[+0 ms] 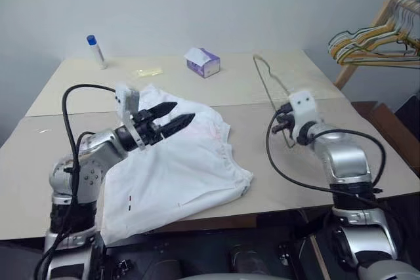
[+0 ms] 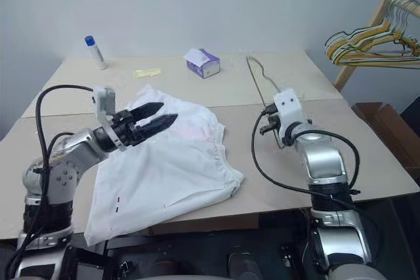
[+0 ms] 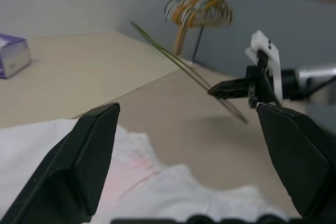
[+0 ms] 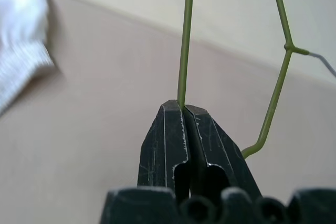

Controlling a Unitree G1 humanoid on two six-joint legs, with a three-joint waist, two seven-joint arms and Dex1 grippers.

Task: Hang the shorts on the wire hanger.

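A: From the head views, where are things sitting?

B: The shorts (image 1: 176, 175) are lying spread on the table (image 1: 367, 162), one hem hanging off the near edge. The left gripper (image 1: 172, 115) is hovering just above their far part, fingers spread, holding nothing. The hanger (image 1: 270, 82) is slanting up off the table on the right side, its near end caught in the right gripper (image 1: 283, 124).

A: Anything else lying about?

B: A tissue box (image 1: 203, 63) and a glue stick (image 1: 96, 51) are sitting at the back, and a rack of coloured hangers (image 1: 374, 40) is standing off to the right.

A: And the left wrist view?

B: Its two fingers (image 3: 79, 166) are standing wide apart over the white cloth, with a faint pink patch showing between them. Beyond, the right gripper is holding the wire tilted in the air.

A: The right wrist view?

B: The fingers (image 4: 165, 140) are pressing together on one thin green-grey wire; the twisted neck is showing further out.

A: How are these likely handling?

B: The hanger looks light, stiff and thin, so it is probably prone to swivelling in a pinch. The shorts look soft and limp; the gathered waistband seems the firmest place to take hold, since loose cloth would likely sag or slip.
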